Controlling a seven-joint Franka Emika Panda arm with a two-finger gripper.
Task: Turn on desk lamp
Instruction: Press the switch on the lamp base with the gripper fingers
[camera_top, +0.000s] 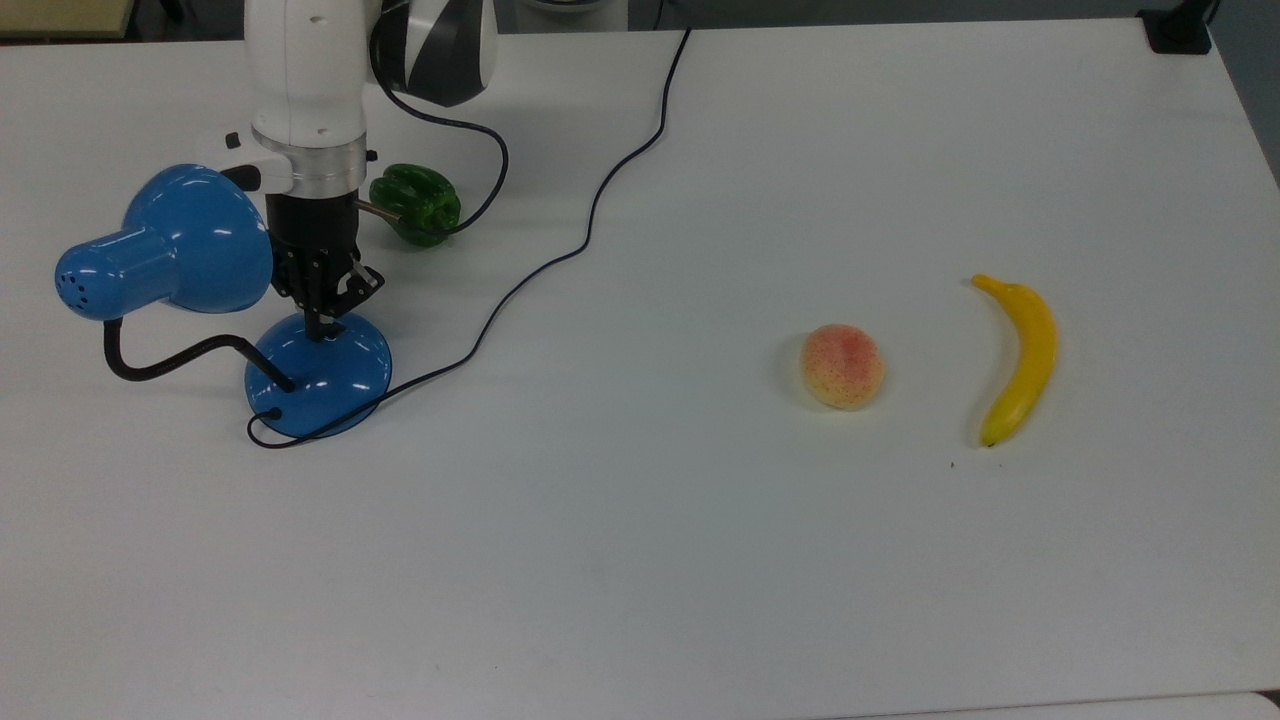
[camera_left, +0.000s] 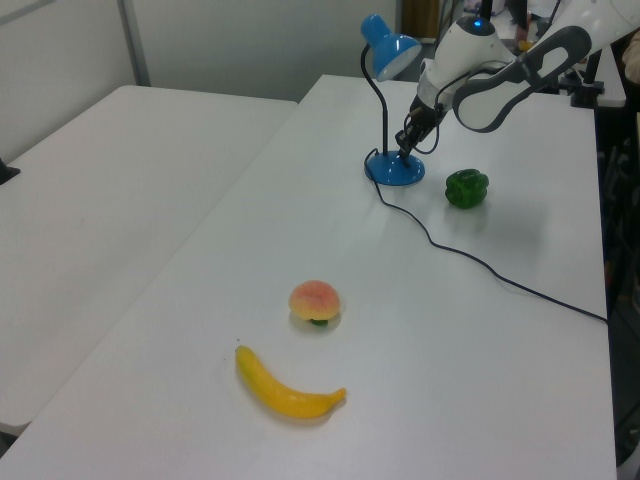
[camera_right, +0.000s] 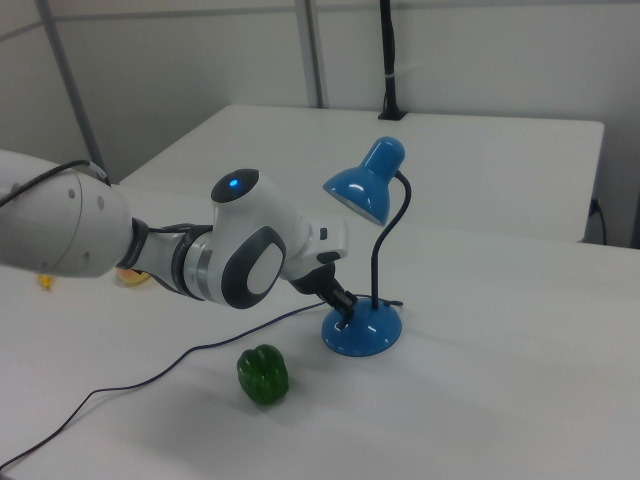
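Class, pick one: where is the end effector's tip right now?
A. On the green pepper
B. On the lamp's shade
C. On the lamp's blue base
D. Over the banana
C: in the top view the end effector points down onto the domed base of the desk lamp.

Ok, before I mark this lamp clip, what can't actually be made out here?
- Switch on the desk lamp base: covered by the gripper tip in the top view, too small in the left view.
- Whether the bulb is lit: the shade's opening faces away in the top view, and the right view shows no clear glow.
- Cord plug end: cut off at the top view's upper edge.
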